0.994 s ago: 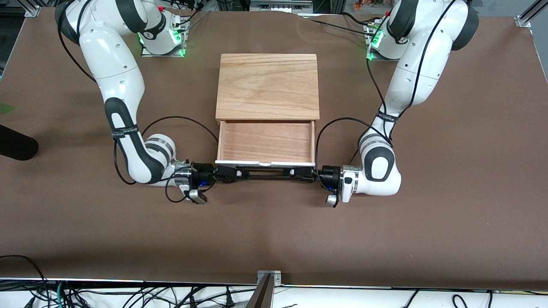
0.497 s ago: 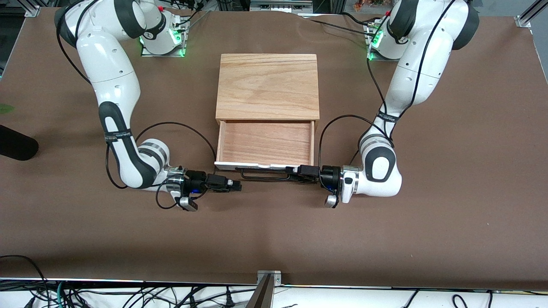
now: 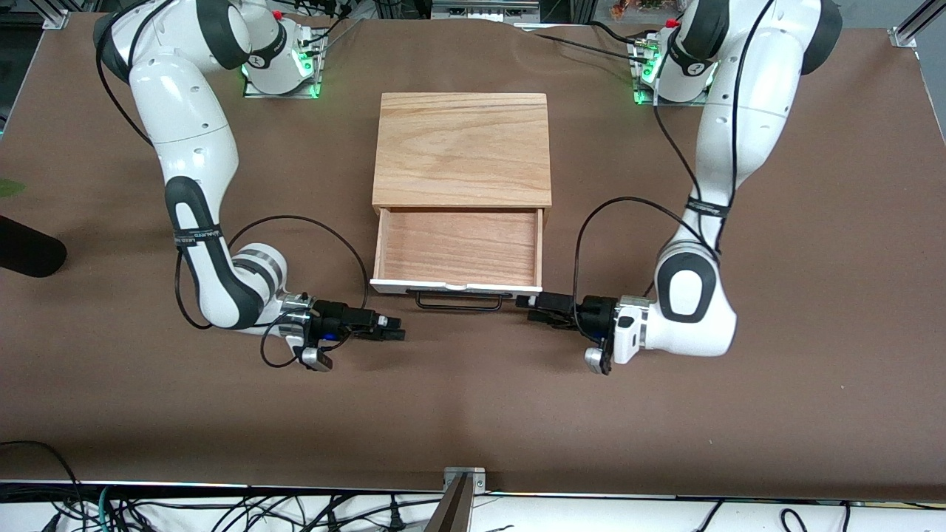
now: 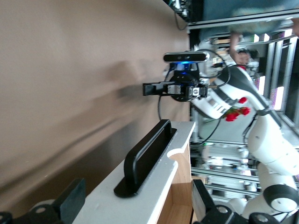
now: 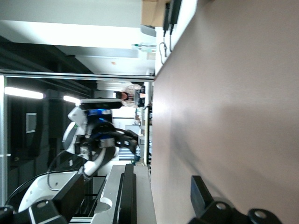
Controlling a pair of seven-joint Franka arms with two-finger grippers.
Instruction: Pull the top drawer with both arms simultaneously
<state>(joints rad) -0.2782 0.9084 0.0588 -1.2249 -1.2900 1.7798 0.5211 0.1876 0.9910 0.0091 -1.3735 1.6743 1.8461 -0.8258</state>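
- Top drawer: stands pulled out; looks light and stiff, likely slides easily.
- Best hold: the black bar handle.
- Left claw and right claw: wide, empty, flanking the handle.

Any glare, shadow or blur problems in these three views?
Front view: even light, sharp, soft arm shadows on the table, green base LEDs glowing. Left wrist view: top drawer handle crisp, the left pincer's fingers blurred at the frame edge. Right wrist view: ceiling lights blown out, background dark.
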